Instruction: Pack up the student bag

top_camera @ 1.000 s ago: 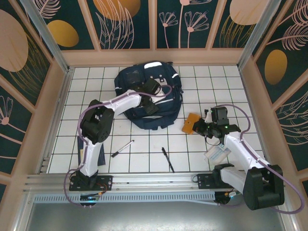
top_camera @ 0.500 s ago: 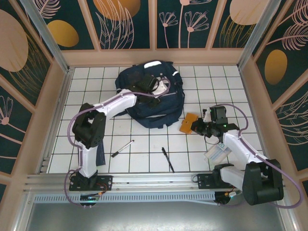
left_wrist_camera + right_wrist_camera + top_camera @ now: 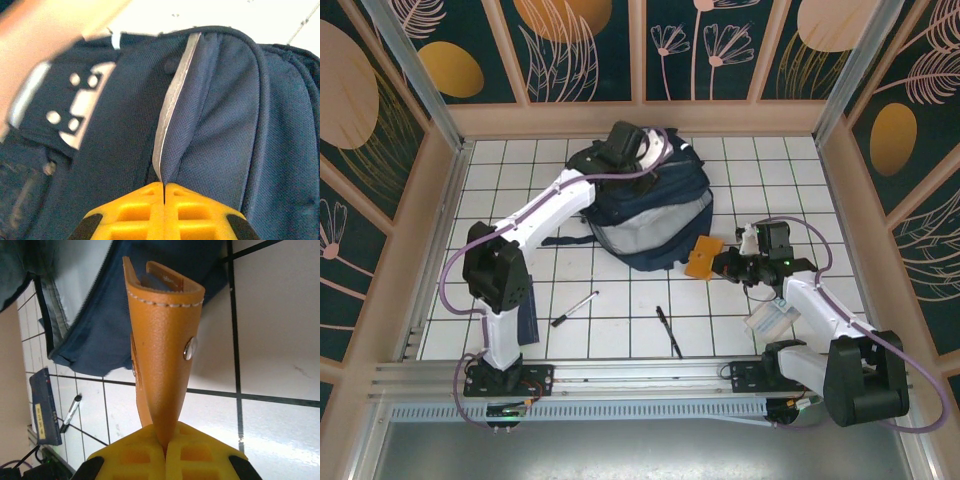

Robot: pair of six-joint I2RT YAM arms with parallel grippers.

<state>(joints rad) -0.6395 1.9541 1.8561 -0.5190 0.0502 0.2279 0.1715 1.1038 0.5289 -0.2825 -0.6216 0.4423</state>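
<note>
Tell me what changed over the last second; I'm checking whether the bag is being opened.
The left gripper shut on a fold of the student bag and pulled it toward the far wall; its mouth now gapes, grey lining showing. The right gripper, holding the orange case, edged left toward the bag. The white pen and black pen stayed put.

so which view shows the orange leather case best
Right wrist view: the orange leather case is close up, stitching and snap clear, pinched by the right gripper. Top external shows it small beside the student bag.
</note>
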